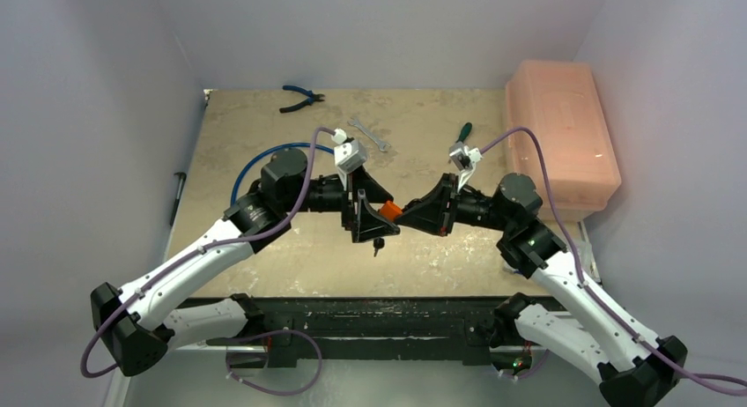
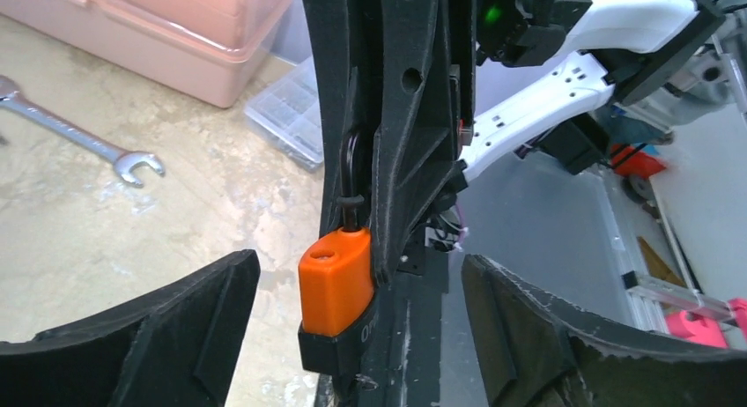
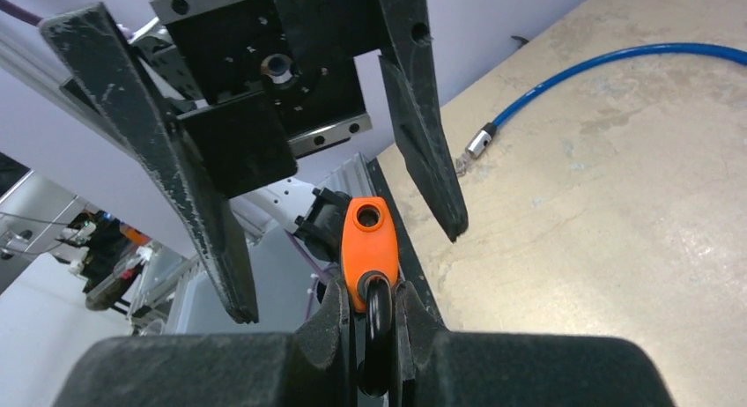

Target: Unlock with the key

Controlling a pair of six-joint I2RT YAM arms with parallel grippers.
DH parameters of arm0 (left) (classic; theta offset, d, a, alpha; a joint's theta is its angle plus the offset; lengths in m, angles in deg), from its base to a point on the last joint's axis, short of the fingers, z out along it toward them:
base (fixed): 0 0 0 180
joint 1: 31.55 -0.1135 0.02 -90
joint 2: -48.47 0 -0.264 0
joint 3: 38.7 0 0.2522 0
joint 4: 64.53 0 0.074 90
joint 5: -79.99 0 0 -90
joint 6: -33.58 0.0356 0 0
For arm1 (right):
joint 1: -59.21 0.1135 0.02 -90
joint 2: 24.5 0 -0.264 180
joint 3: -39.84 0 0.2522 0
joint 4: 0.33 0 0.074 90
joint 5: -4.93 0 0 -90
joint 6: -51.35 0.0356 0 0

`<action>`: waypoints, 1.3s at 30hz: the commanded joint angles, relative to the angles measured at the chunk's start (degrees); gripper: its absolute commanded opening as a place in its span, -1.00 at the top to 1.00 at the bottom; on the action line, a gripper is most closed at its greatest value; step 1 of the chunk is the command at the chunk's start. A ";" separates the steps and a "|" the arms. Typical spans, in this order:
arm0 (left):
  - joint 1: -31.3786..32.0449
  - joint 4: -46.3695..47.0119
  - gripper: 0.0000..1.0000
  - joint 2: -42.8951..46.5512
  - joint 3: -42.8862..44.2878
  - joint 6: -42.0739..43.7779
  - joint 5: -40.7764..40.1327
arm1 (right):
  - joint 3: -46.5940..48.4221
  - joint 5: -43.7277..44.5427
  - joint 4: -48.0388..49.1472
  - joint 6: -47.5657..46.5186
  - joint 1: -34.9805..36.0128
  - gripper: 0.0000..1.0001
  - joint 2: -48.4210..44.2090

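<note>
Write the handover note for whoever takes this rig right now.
Left gripper: open, its fingers either side of the orange padlock, not touching it.
Right gripper: shut on the padlock's black shackle, holding it aloft.
Key: uncertain; it may be the small dark thing below the left gripper in the top view.
Done: padlock held.
Left: grasp the key, insert it, turn it.

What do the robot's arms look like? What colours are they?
Each arm has white shells, the left arm and the right arm alike, with chunky black joints. A purple cable loops along each. The left gripper and right gripper have rough black pointed fingers. A tiny green light glows on the right arm.
</note>
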 commanded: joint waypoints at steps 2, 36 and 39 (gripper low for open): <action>-0.24 -3.10 -0.93 4.15 -1.07 4.12 -8.06 | -1.38 3.73 3.48 1.41 0.07 1.00 -0.86; -0.24 -9.41 -0.97 30.72 -20.65 18.45 -63.24 | 21.17 23.58 14.06 15.17 11.77 1.00 54.26; -0.24 -9.25 -0.97 30.40 -20.73 18.36 -63.01 | 23.06 20.78 15.99 16.74 9.83 1.00 60.22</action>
